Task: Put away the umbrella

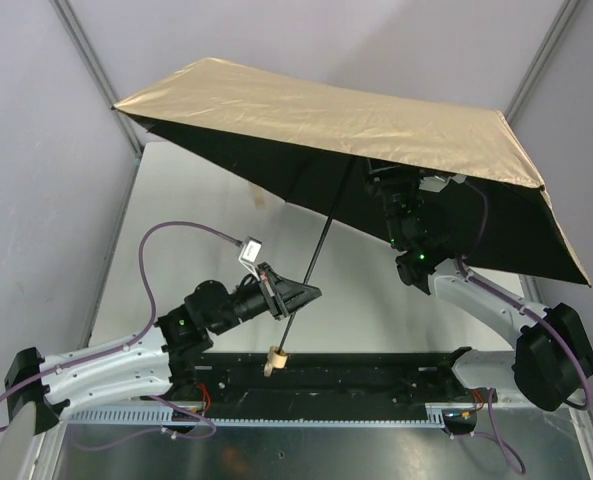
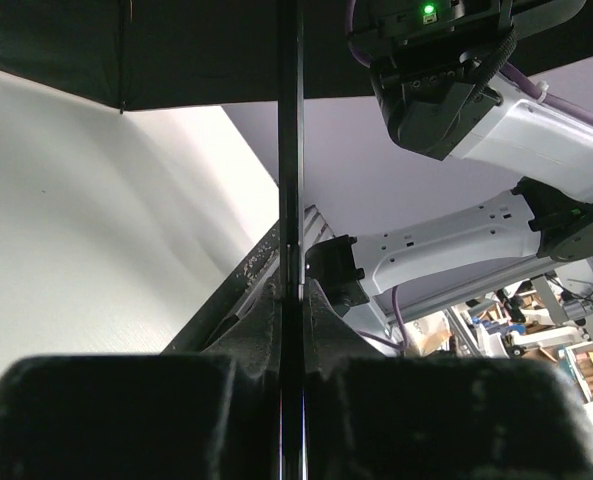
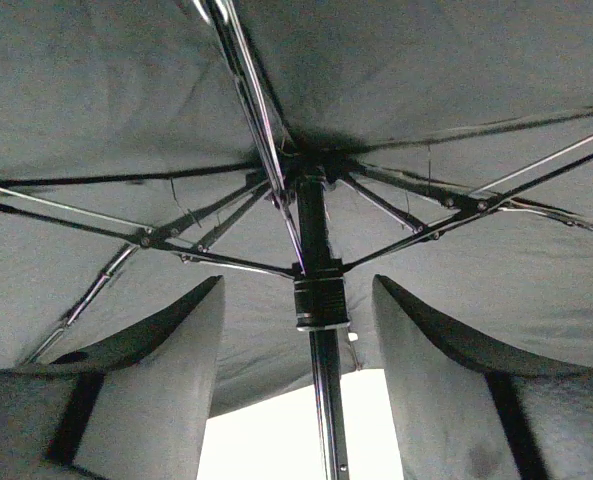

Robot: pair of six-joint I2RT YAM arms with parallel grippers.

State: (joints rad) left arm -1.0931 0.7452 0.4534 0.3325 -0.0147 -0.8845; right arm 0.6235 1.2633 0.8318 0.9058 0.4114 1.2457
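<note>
The umbrella stands open above the table, tan on top and black underneath, tilted down to the right. Its thin black shaft slants down to a small pale wooden handle hanging just above the near rail. My left gripper is shut on the lower shaft, which runs straight up between its pads. My right gripper is up under the canopy. Its pale fingers stand open on either side of the shaft, level with the black runner, and touch neither.
The white table top lies under the canopy, with a black rail along the near edge. Grey walls and metal frame poles close in the back and sides. The canopy's ribs spread around my right gripper.
</note>
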